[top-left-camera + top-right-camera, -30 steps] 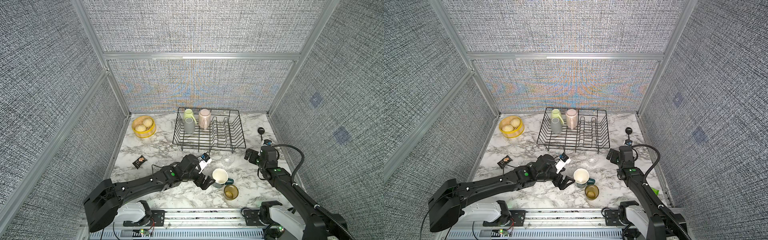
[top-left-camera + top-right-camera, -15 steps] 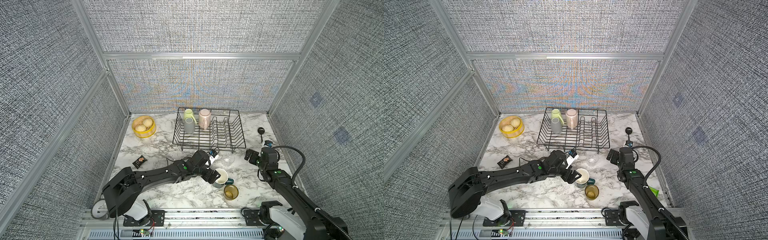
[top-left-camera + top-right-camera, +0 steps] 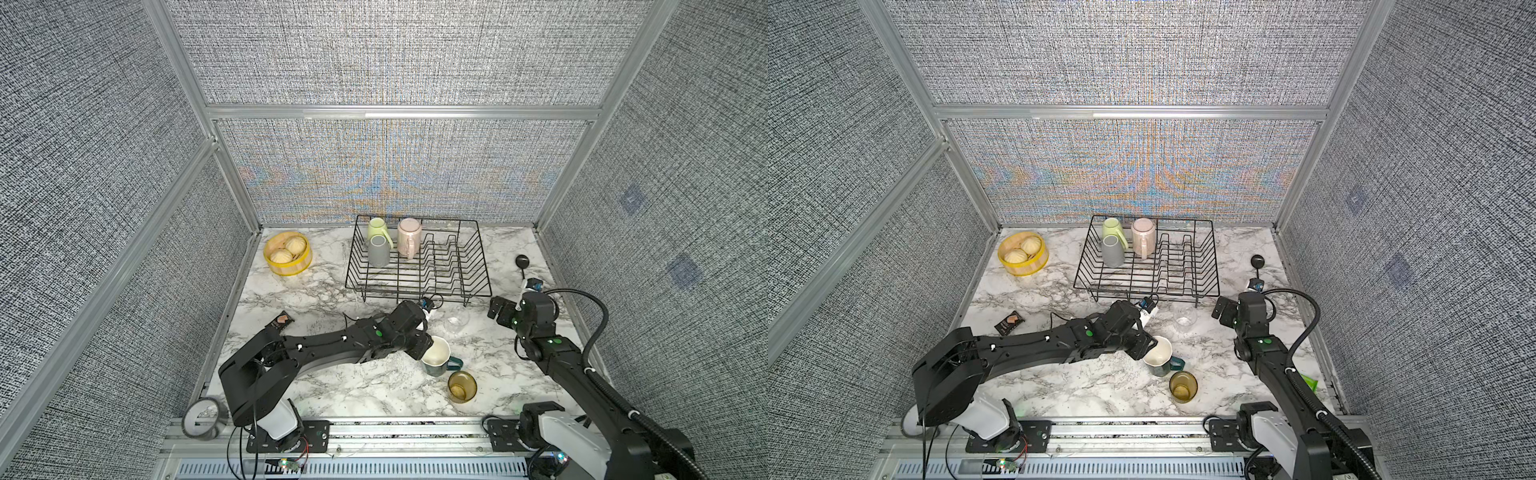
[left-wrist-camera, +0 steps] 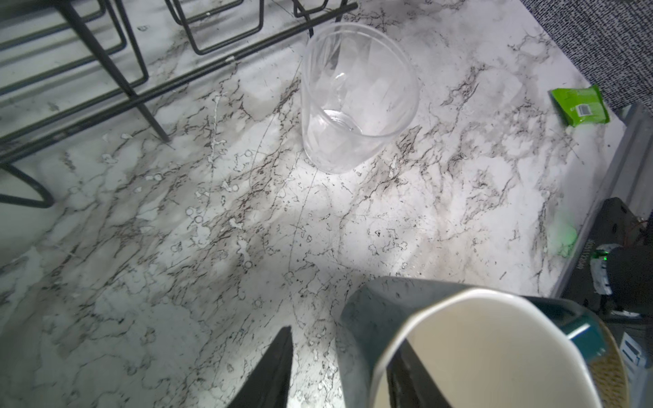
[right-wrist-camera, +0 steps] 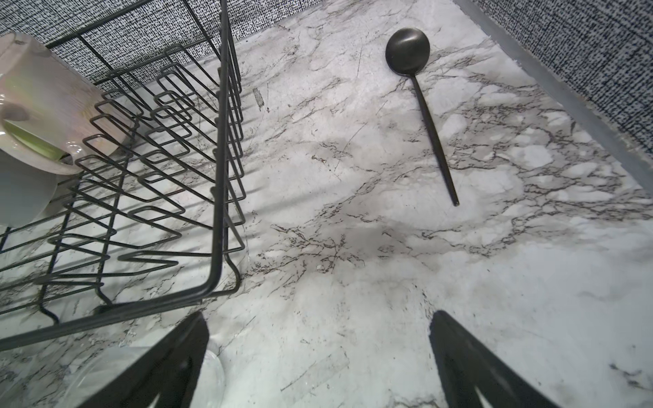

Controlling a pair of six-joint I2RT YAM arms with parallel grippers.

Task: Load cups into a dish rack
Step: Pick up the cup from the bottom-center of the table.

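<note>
along the left edge of the surface (image 3: pixel 332 386), found a round yellow steamer basket (image 3: pixel 288 259) with buns near the back corner, and a small dark packet (image 3: pixel 277 322) nearer the front. toward the back middle, saw the dish rack (image 3: pixel 419 291), resting flat. counted three cups in its left end: the light green mug (image 3: pixel 376 227) in the back corner, the grey mug (image 3: pixel 379 250) just in front of it, the tall pale pink mug (image 3: pixel 408 237) right of both. in front of the rack, followed the left arm low across the surface to the left tool (image 3: pixel 424 352), tipped down at the dark teal mug (image 3: pixel 436 358). saw that mug upright, handle to the right. in the left wrist view, made out the tool partly open and straddling the mug's wall: one finger (image 4: pixel 410 385) inside the cup, the other finger (image 4: pixel 272 374) outside, a strip of surface between it and the wall; nothing clamped. just right of the teal mug and nearer the front, spotted the amber glass tumbler (image 3: pixel 461 386), upright, close but apart. between the teal mug and the rack's front right corner, found the clear glass (image 3: pixel 457 326), upright. right of that, noted the right tool (image 3: pixel 498 312) hovering, jaws spread wide, holding nothing. farther right, saw a black spoon (image 3: pixel 521 261) near the back and a green packet (image 3: pixel 1309 381) by the front edge.
</note>
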